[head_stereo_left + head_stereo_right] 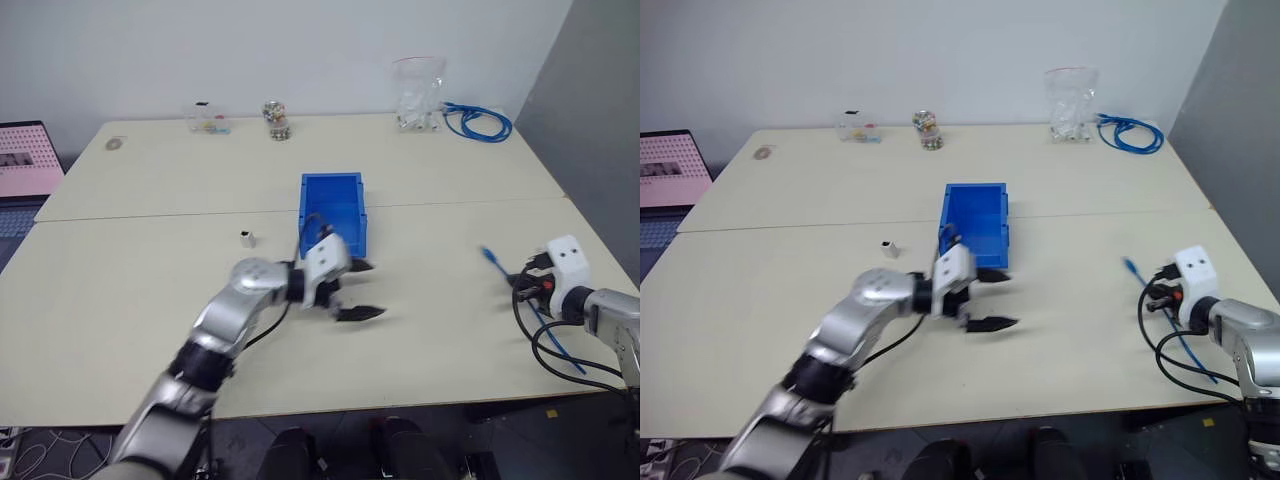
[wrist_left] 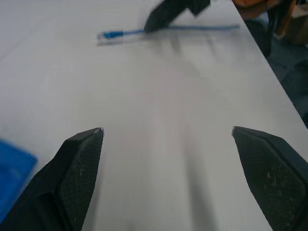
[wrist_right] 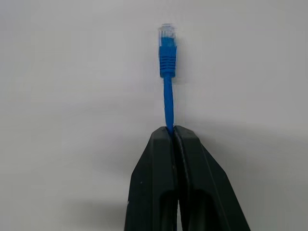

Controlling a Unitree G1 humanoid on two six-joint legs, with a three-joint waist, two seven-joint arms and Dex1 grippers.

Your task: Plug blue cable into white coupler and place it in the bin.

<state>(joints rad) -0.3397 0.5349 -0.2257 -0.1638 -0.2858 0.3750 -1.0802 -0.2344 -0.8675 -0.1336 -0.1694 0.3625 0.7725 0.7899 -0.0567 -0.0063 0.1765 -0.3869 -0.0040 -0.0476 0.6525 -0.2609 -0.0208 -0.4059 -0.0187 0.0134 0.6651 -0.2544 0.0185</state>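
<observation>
The blue bin [image 1: 333, 210] stands open-topped at the table's middle. The tiny white coupler [image 1: 246, 238] lies on the table to the left of it. My left gripper [image 1: 367, 290] hovers open just in front of the bin, holding nothing; its fingers [image 2: 82, 163] are spread wide over bare table. At the right, my right gripper [image 3: 172, 131] is shut on the thin blue cable [image 3: 167, 96]. The cable's plug [image 1: 487, 254] sticks out past the fingertips toward the table's middle. Its loose tail [image 1: 560, 350] trails back toward the front edge.
Along the back edge are a coiled bundle of blue cable [image 1: 480, 122], a clear plastic bag [image 1: 418, 95], a small jar [image 1: 277, 120] and a small clear box [image 1: 208, 120]. A laptop with a pink screen [image 1: 25, 160] sits off the table's left end.
</observation>
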